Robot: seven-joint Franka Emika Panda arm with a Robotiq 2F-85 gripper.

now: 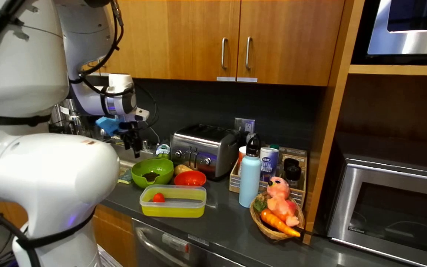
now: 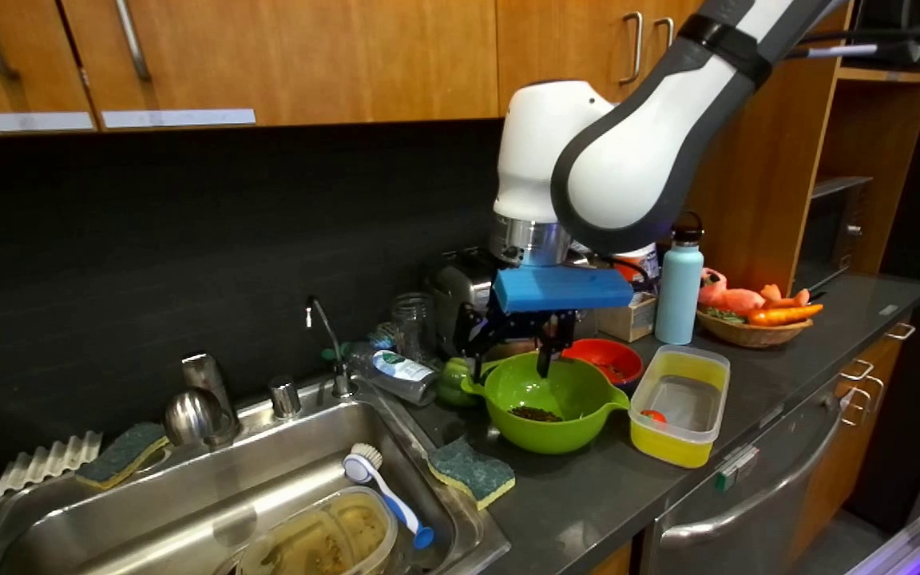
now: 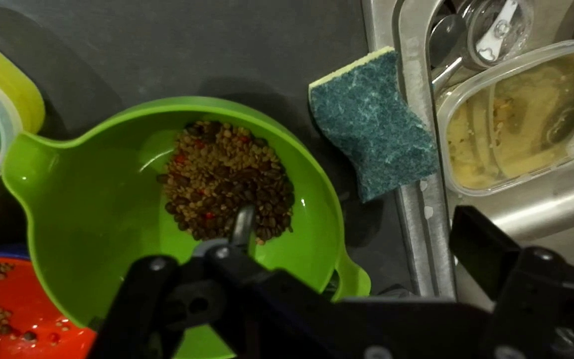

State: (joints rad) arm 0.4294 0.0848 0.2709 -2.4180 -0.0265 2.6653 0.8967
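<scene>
Green bowl (image 3: 97, 194) on the dark countertop (image 3: 157, 50), beside the steel sink (image 2: 148, 519). Arm (image 2: 540, 152) comes in from the upper right in an exterior view, forearm slanting down to a near-vertical wrist; gripper (image 2: 510, 375) points down close to the bowl, jaws spread wide apart. Flat-faced blue block (image 2: 562, 288) at the gripper's base. Bowl smooth, glossy, round, with a pinched spout on one side and a looped handle opposite. Heaped inside: coarse mix (image 3: 229, 174) of dark brown beans, pale small grains and a few red bits. Just beside it, shiny red bowl (image 3: 43, 299), grains strewn along its wall; near the spout, yellow container (image 2: 668, 447), oblong, rounded corners, translucent rim, a red piece with green leafy top within. Toward the sink, sponge (image 3: 374, 122): dark green fibrous face, pale yellow edge, curled outline. In the basin, clear plastic tub (image 3: 443, 129) of cloudy yellowish liquid. Farther off, light-blue bottle (image 2: 680, 295) and woven basket (image 2: 755, 334).
</scene>
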